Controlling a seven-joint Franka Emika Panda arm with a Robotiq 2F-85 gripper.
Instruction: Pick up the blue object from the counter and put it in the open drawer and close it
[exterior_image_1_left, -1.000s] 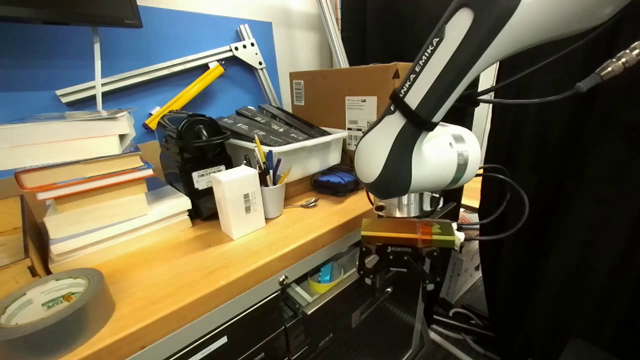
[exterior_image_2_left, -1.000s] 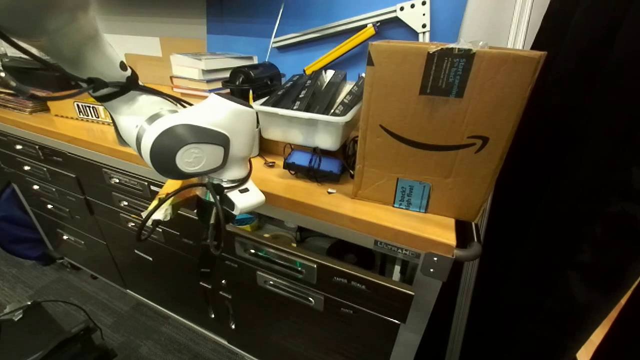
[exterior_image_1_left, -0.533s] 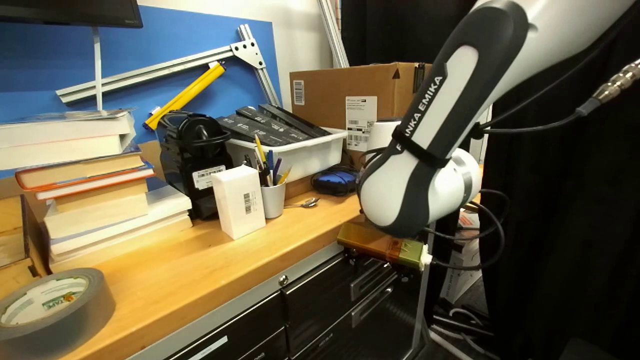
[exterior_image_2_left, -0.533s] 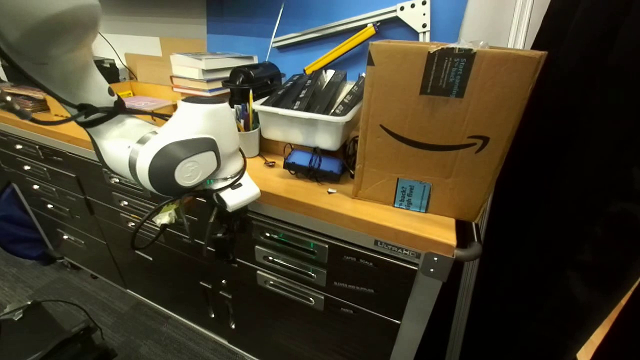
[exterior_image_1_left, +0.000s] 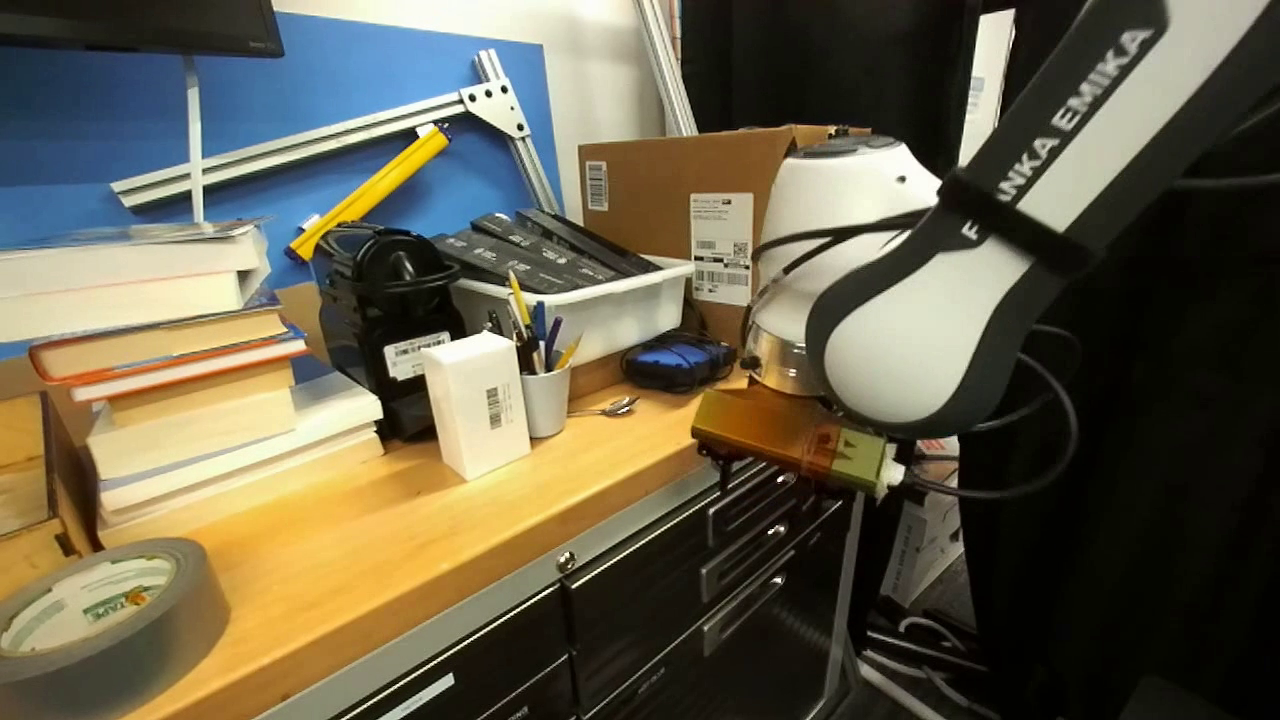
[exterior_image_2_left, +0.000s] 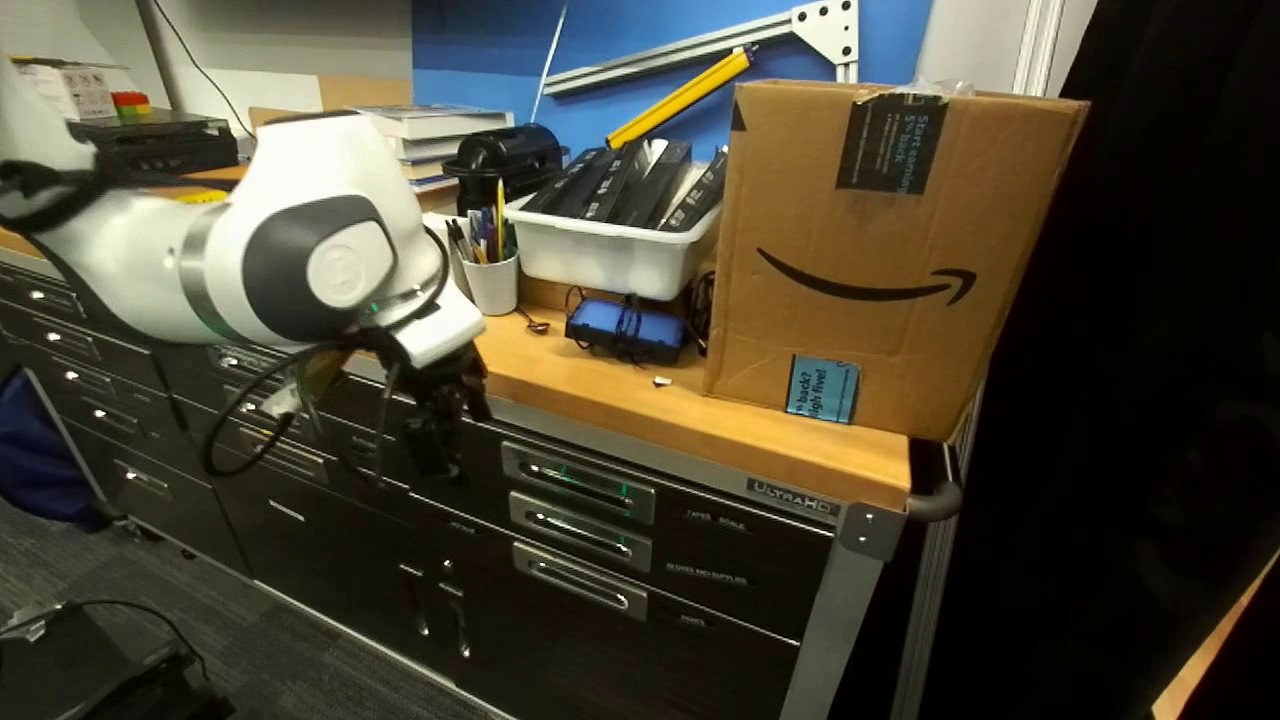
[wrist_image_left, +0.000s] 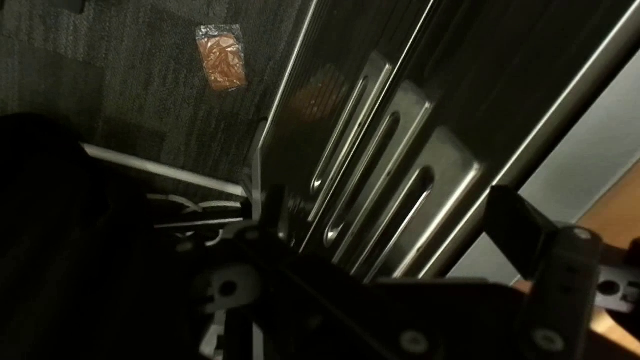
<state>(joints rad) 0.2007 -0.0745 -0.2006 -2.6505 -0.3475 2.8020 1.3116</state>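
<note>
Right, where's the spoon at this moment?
In both exterior views, the spoon lies on the wooden counter, between the pen cup on its left and the dark blue box on its right.

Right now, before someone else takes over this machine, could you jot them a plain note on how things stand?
Black two-fingered end effector: open, holding nothing visible.
Wide dark-fronted top drawer under the light-brown wooden counter: now looks shut; it stood open a second ago.
Small bright cyan-blue object: out of sight; last seen inside that drawer.
Done, it seems: object put away, drawer closed.
Left: likely only backing the end effector away.
</note>
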